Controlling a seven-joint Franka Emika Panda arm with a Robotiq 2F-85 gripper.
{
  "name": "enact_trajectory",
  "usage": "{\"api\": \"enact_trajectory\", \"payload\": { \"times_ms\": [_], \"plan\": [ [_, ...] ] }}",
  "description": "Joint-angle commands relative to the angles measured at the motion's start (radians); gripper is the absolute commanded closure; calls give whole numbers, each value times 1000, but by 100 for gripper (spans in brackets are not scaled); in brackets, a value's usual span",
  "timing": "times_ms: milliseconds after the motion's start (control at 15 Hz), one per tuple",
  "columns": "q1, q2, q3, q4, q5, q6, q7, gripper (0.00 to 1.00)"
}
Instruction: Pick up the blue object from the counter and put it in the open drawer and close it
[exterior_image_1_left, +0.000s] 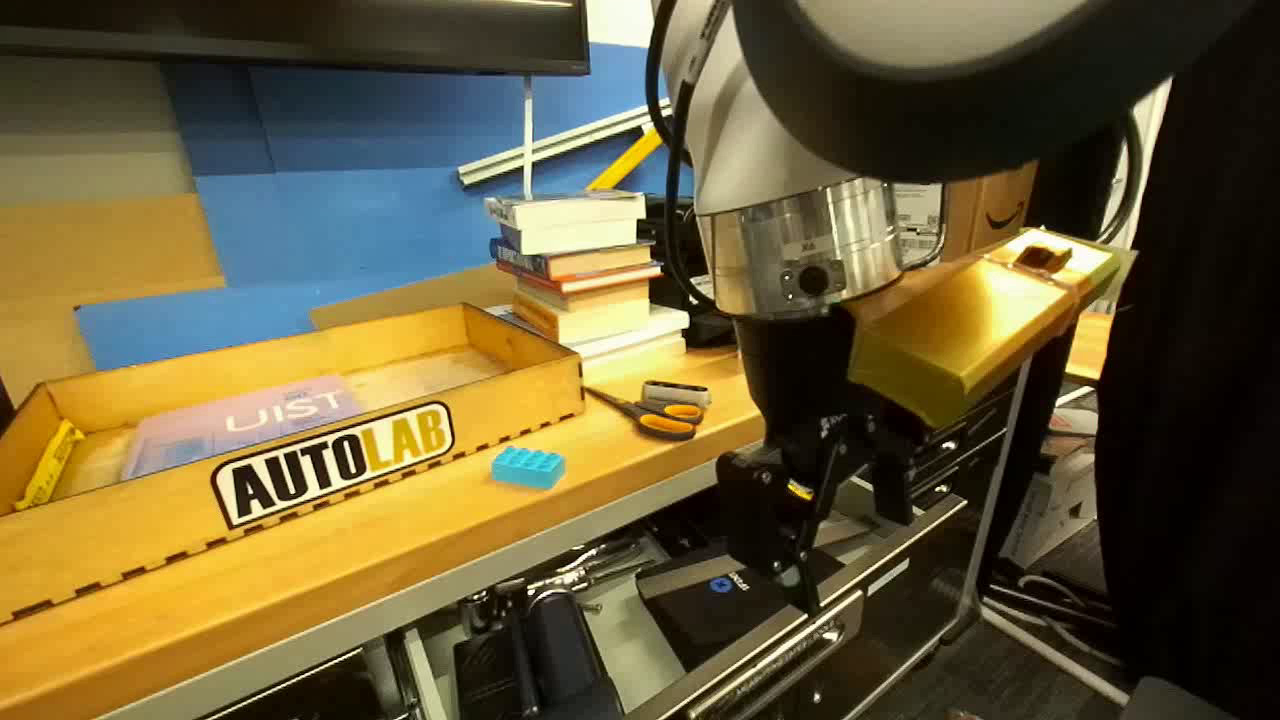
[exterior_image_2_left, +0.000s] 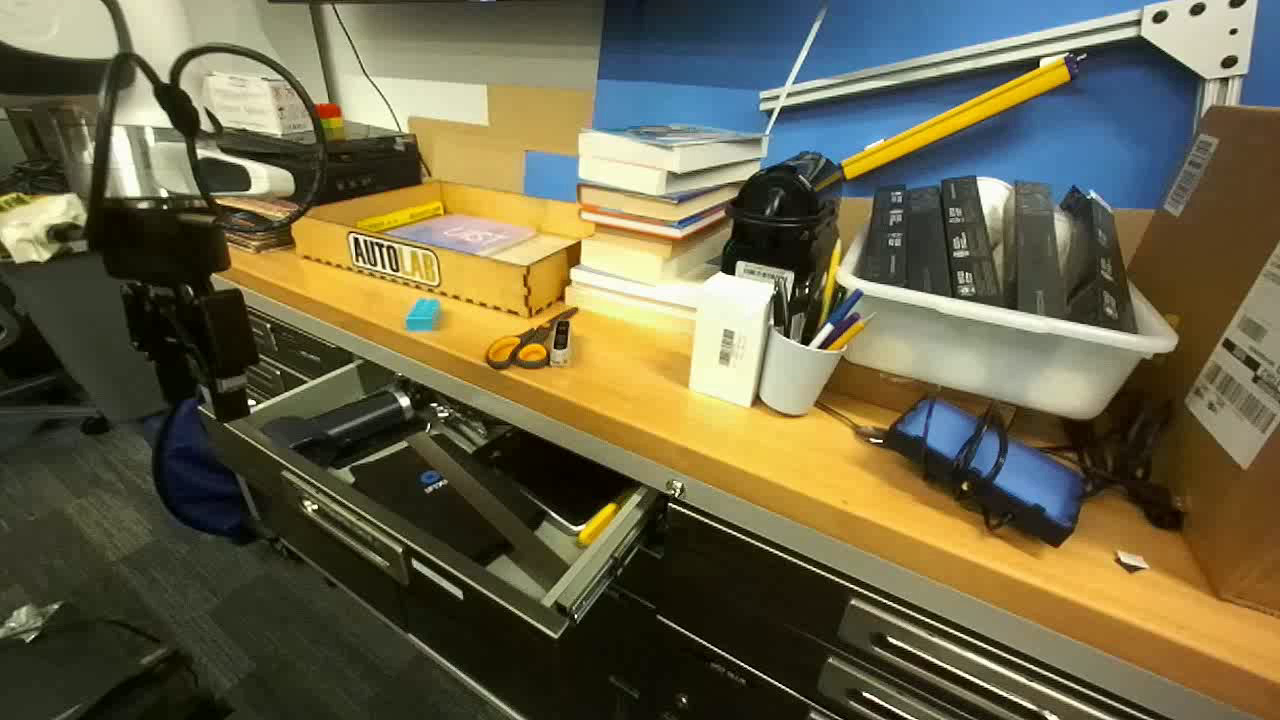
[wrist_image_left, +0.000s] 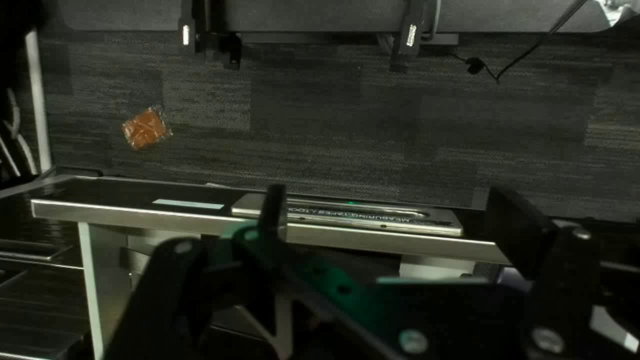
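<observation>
On the bench (exterior_image_2_left: 620, 400), near the tray (exterior_image_1_left: 515, 405), sits the blue block (exterior_image_1_left: 527, 468), not yet picked. End effector (wrist_image_left: 394, 218): jaws apart, holding nothing, at the front of the open drawer (exterior_image_2_left: 480, 595); contact unclear. Travelling too low could snag the drawer; an early push likely closes it without the block.

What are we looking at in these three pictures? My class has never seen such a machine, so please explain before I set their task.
The machine is a robot arm. Its hand is a two-fingered gripper, jaws apart, holding nothing. Two pictures come from outside; the wrist view, from the arm itself, looks down at the floor and the front of an open drawer. In both exterior views, a wooden counter carries a small blue block, scissors, stacked books and a tray marked AUTOLAB. The block is not yet in the drawer.
</observation>
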Motion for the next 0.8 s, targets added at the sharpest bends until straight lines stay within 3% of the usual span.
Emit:
{"api": "enact_trajectory", "payload": {
  "times_ms": [0, 267, 733],
  "plan": [
    [12, 1, -12, 4, -6, -3, 5, 0],
    [-3, 21, -15, 32, 4, 10, 40, 0],
    [-51, 285, 5, 330, -92, 102, 148, 0]
  ]
}}
